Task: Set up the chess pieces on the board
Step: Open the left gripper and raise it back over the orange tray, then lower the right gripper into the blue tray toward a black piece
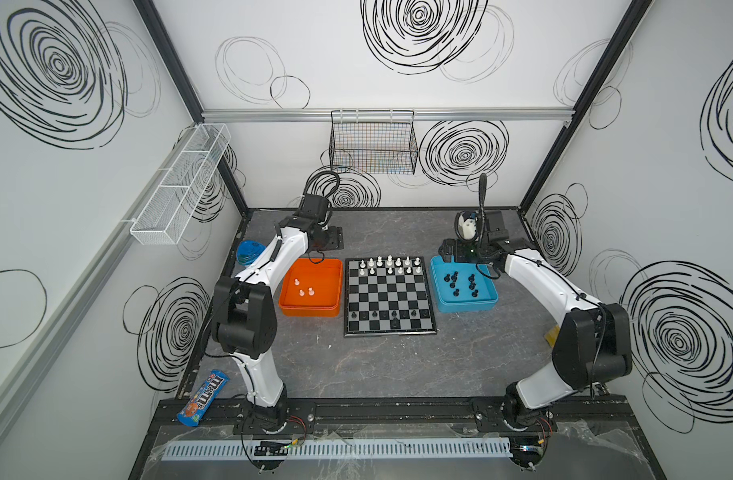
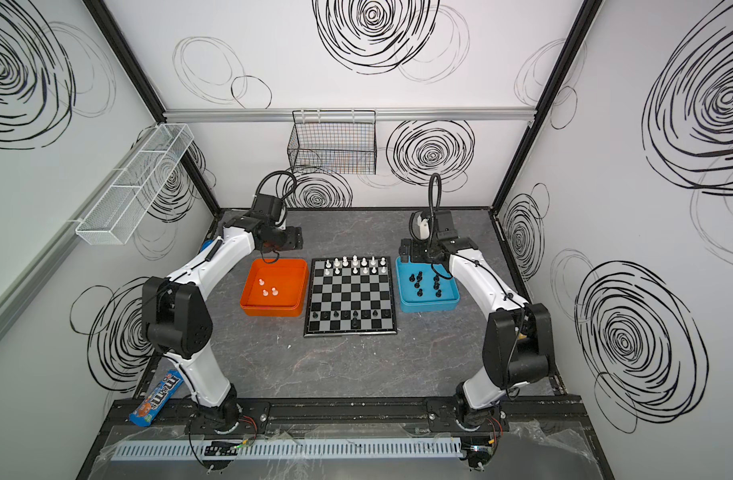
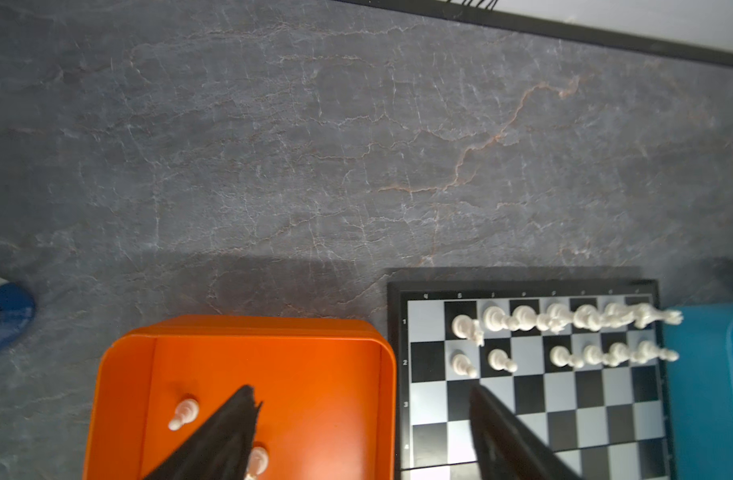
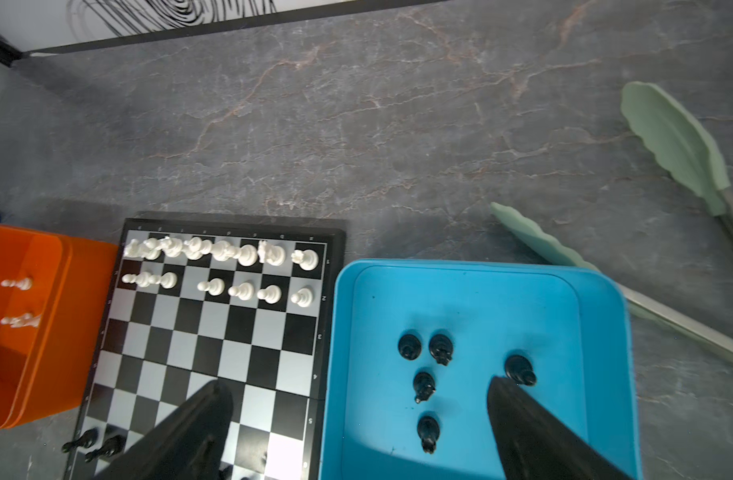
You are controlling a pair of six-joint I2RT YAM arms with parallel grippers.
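Left wrist view: left gripper (image 3: 362, 392) with its fingers spread wide and nothing between them, one finger (image 3: 223, 436) showing against the orange tray (image 3: 252, 328), the other against the board (image 3: 523, 286). Right wrist view: right gripper (image 4: 360, 384) just as wide apart, also holding nothing, one finger against the board's checkered squares, the other against the blue tray (image 4: 460, 266), its tip showing just beside one of the black pieces (image 4: 520, 370) standing there. Both top views: board flat on the grey marbled table (image 1: 398, 365), between the two trays and near each, orange tray on the left, blue tray on the right. White pieces (image 1: 389, 266) upright along the two far rows of the board; a few black pieces scattered over the two near rows. Three more white pieces upright in the orange tray, several more black pieces upright in the blue tray. Both grippers up by the far ends of their trays. Green tongs (image 4: 672, 141) on the table just beside the blue tray, plain only in the right wrist view.
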